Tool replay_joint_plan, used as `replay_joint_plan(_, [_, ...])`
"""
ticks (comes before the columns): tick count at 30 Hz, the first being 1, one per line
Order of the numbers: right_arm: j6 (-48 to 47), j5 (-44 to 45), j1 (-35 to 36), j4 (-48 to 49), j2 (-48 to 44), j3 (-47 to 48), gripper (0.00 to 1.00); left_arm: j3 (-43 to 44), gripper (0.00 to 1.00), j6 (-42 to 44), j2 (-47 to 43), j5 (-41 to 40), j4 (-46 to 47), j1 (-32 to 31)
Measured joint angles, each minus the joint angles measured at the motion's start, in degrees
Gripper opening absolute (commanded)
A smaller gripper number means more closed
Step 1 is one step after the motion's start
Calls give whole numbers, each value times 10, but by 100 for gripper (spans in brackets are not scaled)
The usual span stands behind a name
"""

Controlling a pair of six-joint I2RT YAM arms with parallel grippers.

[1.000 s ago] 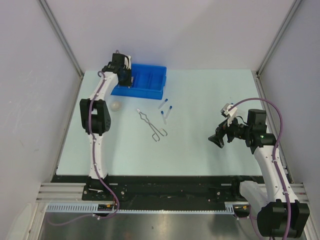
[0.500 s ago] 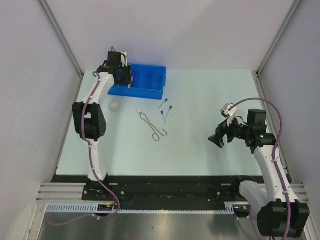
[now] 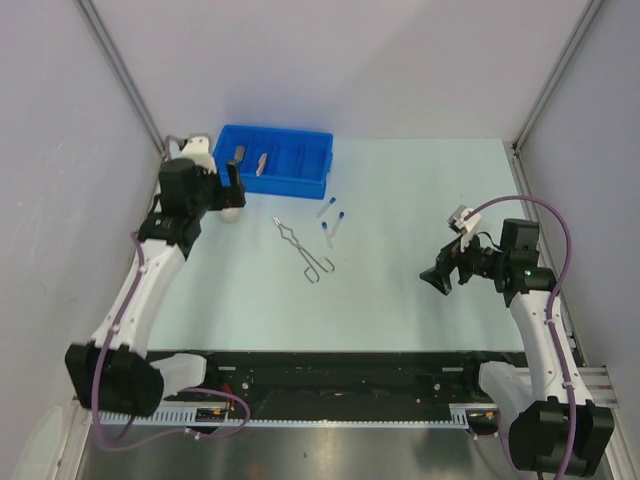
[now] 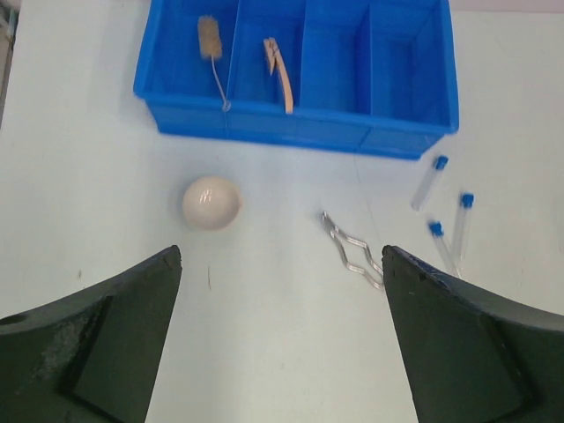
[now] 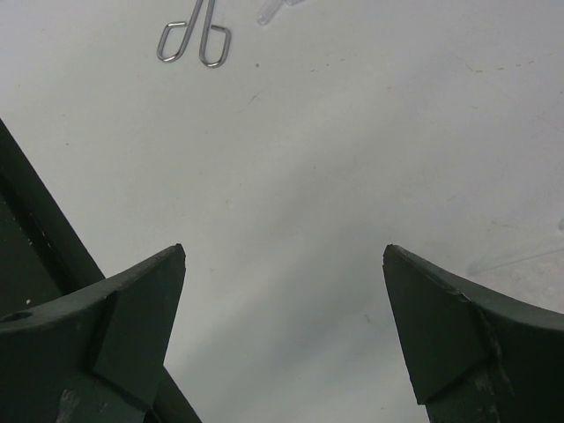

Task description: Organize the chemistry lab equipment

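Note:
Two tan tools lie in the blue bin (image 4: 291, 134): a brush (image 4: 210, 40) in the left compartment and a wooden clip (image 4: 280, 72) in the one beside it. In front of the bin a white ball (image 4: 211, 202), silver wire tongs (image 3: 305, 250) and three clear tubes with blue caps (image 3: 330, 222) rest on the table. My left gripper (image 3: 230, 188) hovers open and empty beside the ball, near the bin's left front corner. At the right side of the table my right gripper (image 3: 433, 279) is open and empty, pointing toward the tongs' loops (image 5: 194, 35).
The blue bin (image 3: 275, 160) stands at the back left with its two right compartments empty. Grey enclosure walls close in the table on the left, back and right. A dark rail runs along the near edge by the arm bases.
My left gripper has opened and pulled back from over the bin toward the near left. The brush and clip in the bin are now uncovered. The right arm has barely moved.

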Motion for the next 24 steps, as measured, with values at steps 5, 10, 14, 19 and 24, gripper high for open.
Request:
replay_joint_plan(5, [0, -12, -5, 0, 0, 0, 100, -149, 100, -16, -149, 23, 22, 15])
replay_joint_plan(10, [-34, 8, 28, -42, 6, 18, 100, -228, 100, -28, -207, 66, 21, 20])
replay_joint_plan(14, [-57, 23, 52, -87, 47, 70, 100, -257, 100, -32, -210, 84, 13, 21])
replay_joint_plan(19, [-62, 34, 94, -113, 126, 125, 100, -268, 100, -41, -208, 84, -2, 22])
replay_joint_plan(24, [-46, 57, 136, -122, 200, 177, 100, -277, 100, -83, -184, 96, 7, 42])
